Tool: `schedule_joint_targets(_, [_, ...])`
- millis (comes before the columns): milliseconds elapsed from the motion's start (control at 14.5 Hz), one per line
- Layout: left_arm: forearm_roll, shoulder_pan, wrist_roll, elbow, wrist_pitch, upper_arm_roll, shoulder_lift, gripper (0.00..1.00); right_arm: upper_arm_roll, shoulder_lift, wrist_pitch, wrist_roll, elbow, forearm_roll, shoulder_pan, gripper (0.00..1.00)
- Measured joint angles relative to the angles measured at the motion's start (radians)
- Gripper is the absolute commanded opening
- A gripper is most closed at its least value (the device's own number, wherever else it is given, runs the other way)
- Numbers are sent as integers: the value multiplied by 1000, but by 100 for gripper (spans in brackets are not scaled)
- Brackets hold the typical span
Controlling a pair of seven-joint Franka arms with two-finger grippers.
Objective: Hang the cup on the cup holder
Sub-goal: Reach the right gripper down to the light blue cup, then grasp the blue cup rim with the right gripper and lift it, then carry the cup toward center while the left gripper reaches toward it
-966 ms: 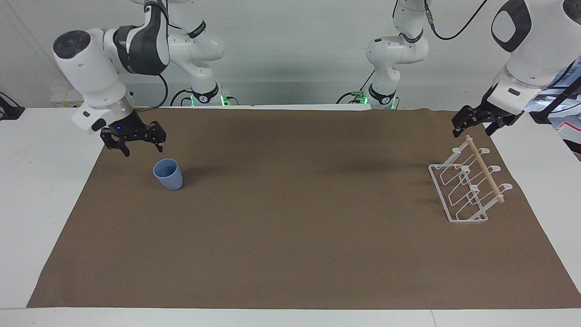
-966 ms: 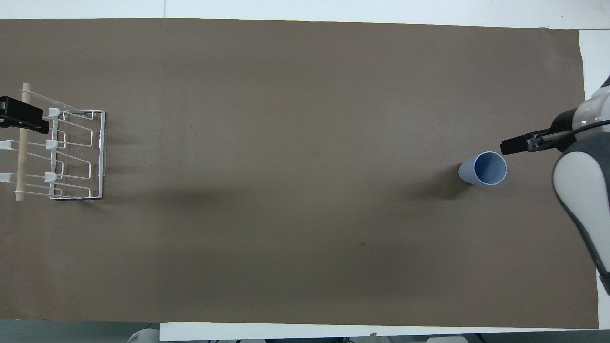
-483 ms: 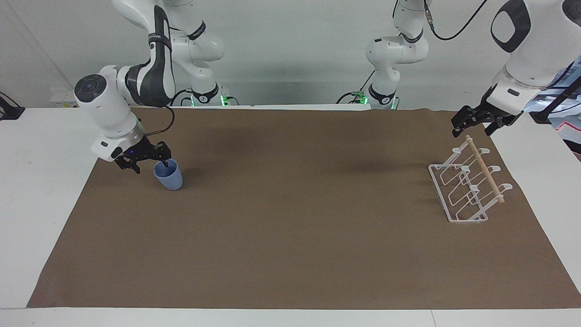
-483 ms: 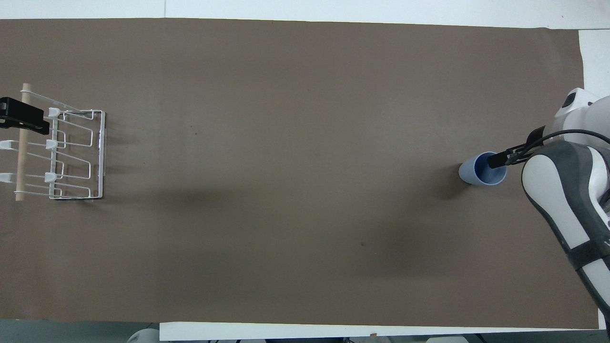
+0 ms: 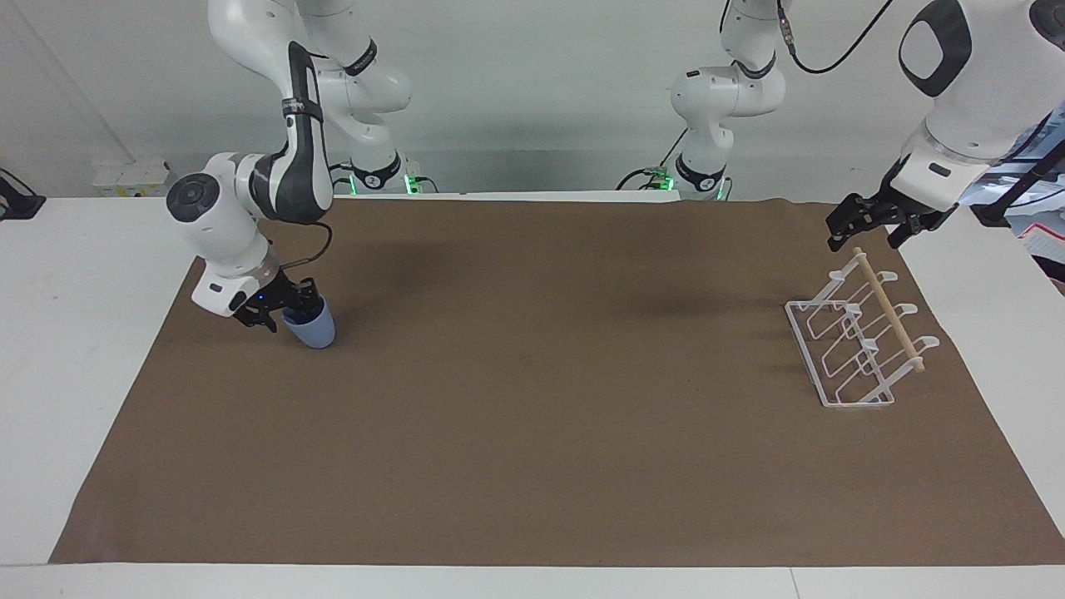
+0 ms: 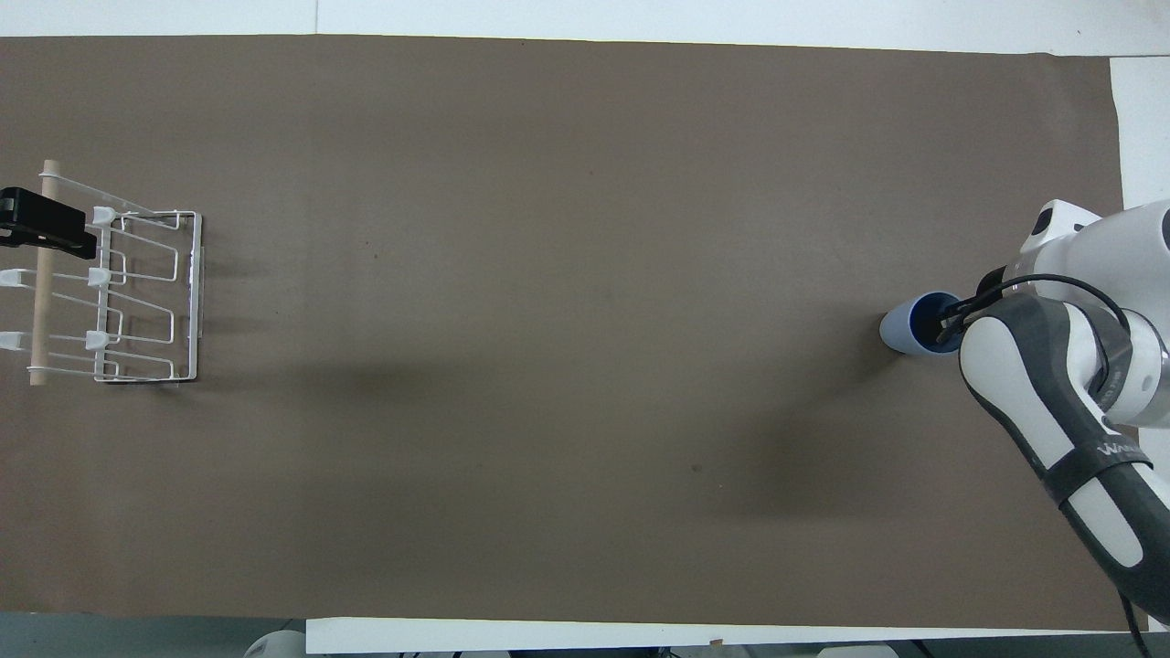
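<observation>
The light-blue cup [image 5: 316, 333] stands upright on the brown mat near the right arm's end of the table; it also shows in the overhead view [image 6: 898, 331]. My right gripper [image 5: 287, 314] is down at the cup's rim and hides part of the rim in both views [image 6: 951, 322]. The white wire cup holder [image 5: 844, 353] with its wooden dowel [image 5: 890, 312] stands at the left arm's end of the table [image 6: 146, 302]. My left gripper [image 5: 865, 240] is open and empty, hovering high over the cup holder.
A brown mat [image 5: 532, 399] covers most of the white table [image 5: 75, 349]. The white table top shows as bare strips around the mat at both ends.
My right gripper has come down from above and beside the cup onto its rim. The cup, the cup holder and the left arm have not moved.
</observation>
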Motion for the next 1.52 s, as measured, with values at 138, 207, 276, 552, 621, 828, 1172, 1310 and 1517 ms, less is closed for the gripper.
schedule_joint_targets(138, [0,1,-3,-8,0,2,0,100,0,0,1,-7,1,0,0,0])
schedule_joint_targets(207, [0,1,-26,-9,0,4,0,100,0,0,1,-10,6,0,1,0])
schedule_joint_targets(276, [0,2,-79,-9,0,4,0,100,1,0,1,-11,11,0,2,0])
schedule_joint_targets(552, [-39,-20,-487,-11,15,3,0,100,9,9,-161,-28,112,205,4,0])
schedule_joint_targets(621, [-84,-34,-624,-14,21,2,0,100,12,17,-218,-35,156,321,13,0])
schedule_joint_targets(828, [-245,-58,-1003,-35,38,1,0,100,21,34,-269,-9,210,681,98,0])
schedule_joint_targets(1172, [-497,-165,-1518,-113,119,-2,0,100,27,48,-139,289,223,1157,369,0])
schedule_joint_targets(1310, [-558,-205,-1633,-148,179,-2,1,100,29,48,-30,373,223,1252,487,0])
schedule_joint_targets(1517, [-591,-255,-1719,-168,232,-2,11,100,32,50,106,466,223,1352,643,0])
